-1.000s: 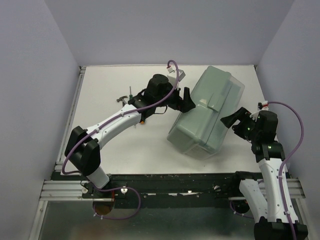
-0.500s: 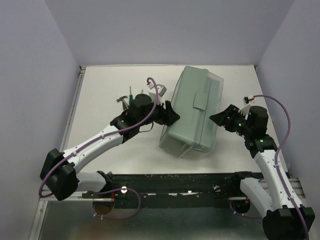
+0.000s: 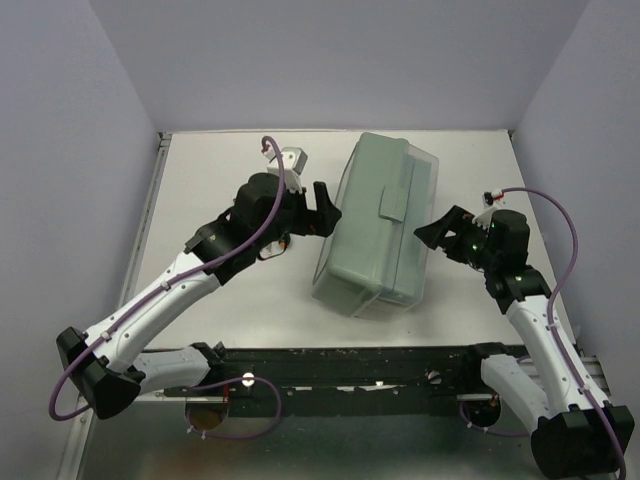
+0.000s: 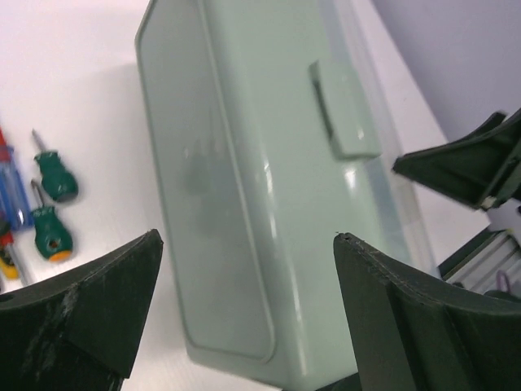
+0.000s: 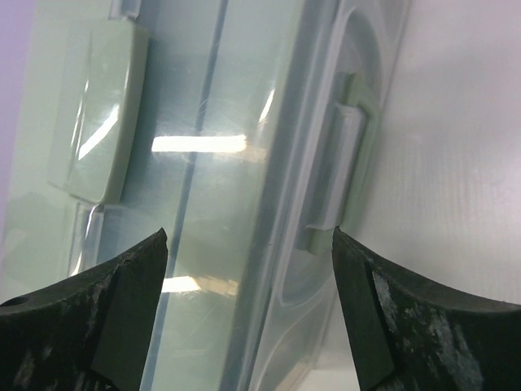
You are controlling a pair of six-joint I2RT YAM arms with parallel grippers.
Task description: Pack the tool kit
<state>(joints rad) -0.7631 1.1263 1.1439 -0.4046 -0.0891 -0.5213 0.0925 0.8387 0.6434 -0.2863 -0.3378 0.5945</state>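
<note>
The grey-green toolbox (image 3: 372, 235) lies closed in the middle of the table, its translucent lid (image 5: 203, 163) facing right. My left gripper (image 3: 328, 212) is open just left of the box, with the box's solid side (image 4: 269, 187) beyond its fingers and apart from them. My right gripper (image 3: 432, 232) is open at the lid side, fingers apart from it, with a lid latch (image 5: 338, 175) ahead. Two green-handled screwdrivers (image 4: 54, 204) and a blue-handled one (image 4: 12, 191) lie on the table left of the box. Pliers and hammer are hidden.
White walls close the table at the back and both sides. A black rail (image 3: 350, 360) runs along the near edge in front of the box. The left arm (image 3: 190, 280) stretches across the left half of the table, covering the loose tools from above.
The toolbox has turned from a diagonal to nearly straight and shifted left. The left arm has drawn back towards the left. The right gripper has followed the box's lid side leftwards.
</note>
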